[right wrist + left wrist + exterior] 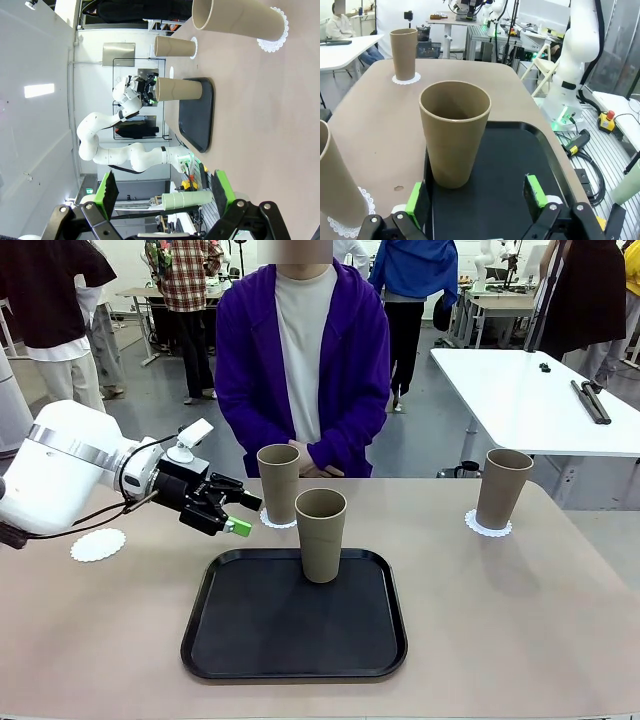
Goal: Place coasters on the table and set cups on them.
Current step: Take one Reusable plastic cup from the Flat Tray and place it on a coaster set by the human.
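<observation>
On the beige table [520, 620], both tools gape wide, holding nothing.

The white left arm reaches in from the left side, its forearm angled slightly downward toward the middle. Its black two-finger left claw [232, 516] with green pads stands wide apart, nothing between the fingers [534, 191], pointing level across the beige worktop [520, 620]. The right claw [165, 187] likewise has its jaws spread wide, gripping nothing, held above the worktop.
</observation>
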You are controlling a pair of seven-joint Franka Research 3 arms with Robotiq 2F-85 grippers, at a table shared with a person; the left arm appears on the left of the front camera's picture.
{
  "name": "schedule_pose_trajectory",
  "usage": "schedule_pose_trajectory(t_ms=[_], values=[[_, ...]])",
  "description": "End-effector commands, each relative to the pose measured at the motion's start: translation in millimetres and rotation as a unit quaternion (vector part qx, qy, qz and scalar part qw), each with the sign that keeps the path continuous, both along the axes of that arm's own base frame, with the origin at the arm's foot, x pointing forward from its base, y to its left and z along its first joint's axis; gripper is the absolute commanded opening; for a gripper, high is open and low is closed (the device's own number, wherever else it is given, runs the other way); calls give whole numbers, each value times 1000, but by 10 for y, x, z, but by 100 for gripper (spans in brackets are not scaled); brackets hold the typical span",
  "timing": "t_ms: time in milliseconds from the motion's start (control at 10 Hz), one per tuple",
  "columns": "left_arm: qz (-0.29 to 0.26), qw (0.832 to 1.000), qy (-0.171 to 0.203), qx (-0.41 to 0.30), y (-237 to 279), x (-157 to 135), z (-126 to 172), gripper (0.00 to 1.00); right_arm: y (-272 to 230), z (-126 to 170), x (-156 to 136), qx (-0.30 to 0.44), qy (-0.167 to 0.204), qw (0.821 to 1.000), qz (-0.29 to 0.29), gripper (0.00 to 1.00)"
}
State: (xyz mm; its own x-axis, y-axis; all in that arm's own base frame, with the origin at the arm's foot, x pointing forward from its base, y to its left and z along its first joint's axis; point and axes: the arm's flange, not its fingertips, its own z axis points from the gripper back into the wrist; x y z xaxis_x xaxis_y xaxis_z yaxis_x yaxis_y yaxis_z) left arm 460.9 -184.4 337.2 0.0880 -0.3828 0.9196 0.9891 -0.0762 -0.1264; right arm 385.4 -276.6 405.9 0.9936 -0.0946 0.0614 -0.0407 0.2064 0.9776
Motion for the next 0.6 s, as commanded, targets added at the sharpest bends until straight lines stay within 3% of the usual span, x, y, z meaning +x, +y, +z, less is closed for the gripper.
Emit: schedule_pose_trajectory(t_ms=[0, 400, 500], values=[[7, 1000, -1, -10, 16, 9, 45, 100, 2, 9, 5, 1, 0, 1000, -3, 100], [2, 1000, -1, -1, 10, 9, 9, 100, 2, 9, 5, 1, 0, 1000, -3, 100], [-9, 999, 3, -32, -7, 37, -47, 100, 2, 9, 5, 1, 0, 1000, -3, 100]])
